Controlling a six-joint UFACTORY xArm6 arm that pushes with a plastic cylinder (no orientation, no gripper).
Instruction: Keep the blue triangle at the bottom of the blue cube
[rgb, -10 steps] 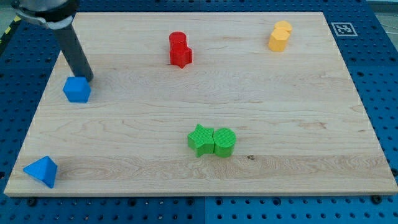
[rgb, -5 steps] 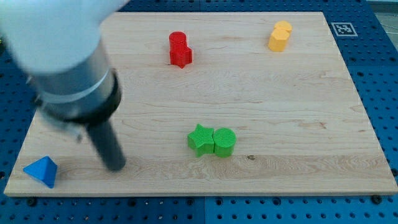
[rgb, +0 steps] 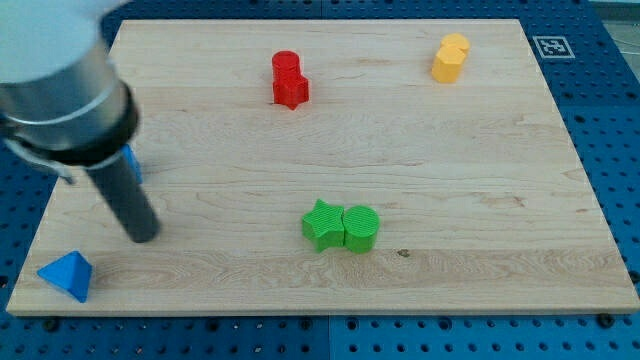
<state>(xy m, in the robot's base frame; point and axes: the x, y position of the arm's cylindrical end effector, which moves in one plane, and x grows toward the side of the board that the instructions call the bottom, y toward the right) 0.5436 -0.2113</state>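
My tip (rgb: 143, 236) rests on the wooden surface (rgb: 450, 170) at the frame's left, at the lower end of the dark rod that slants up toward the upper left. There are no fingers on this arm, only the rod, so nothing is held. The blue triangle (rgb: 67, 275) lies in the lower left corner of the surface, down and to the left of my tip, near it but apart. The blue cube (rgb: 132, 162) is mostly hidden behind the rod; only a sliver of blue shows at the rod's right edge, above my tip. The triangle sits below the cube and a little to its left. Elsewhere, two red blocks (rgb: 289, 79) touch near the top centre, two yellow blocks (rgb: 450, 58) touch at upper right, and a green star (rgb: 322, 224) touches a green cylinder (rgb: 361, 228) at lower centre.
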